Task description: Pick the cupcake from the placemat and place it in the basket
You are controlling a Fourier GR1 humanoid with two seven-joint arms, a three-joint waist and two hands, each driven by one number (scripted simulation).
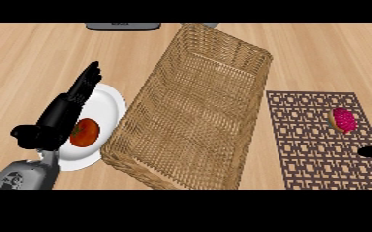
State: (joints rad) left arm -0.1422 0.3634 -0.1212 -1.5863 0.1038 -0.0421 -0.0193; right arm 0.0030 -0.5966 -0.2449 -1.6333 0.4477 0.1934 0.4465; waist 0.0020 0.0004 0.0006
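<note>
Head view gives me the counter [44, 49] first, pale wood running across everything. Biggest thing on it is the basket [190, 109], a long wicker tray lying on a slant through the middle, its far end toward 12 o'clock and its near corner toward 7. Next in size is the placemat [316, 150], brown with a lattice pattern, lying at about 4 o'clock, just beside the basket's right wall. At 9 o'clock I see a white plate [109, 105] tucked against the basket's left side, with a round red fruit [84, 132] on it, possibly a tomato.

My left hand [67, 108] hangs over that plate, fingers straight and together, pointing toward 1 o'clock, holding nothing.

The cupcake [344, 120], pink-topped, lies on the placemat's far right part, at 3 o'clock, well apart from the left hand with the whole basket between them. A dark sliver [366, 152] shows at the right edge just below the cupcake; I cannot tell whether it is my right hand.

A grey object [123, 26] sits at 11 o'clock.
</note>
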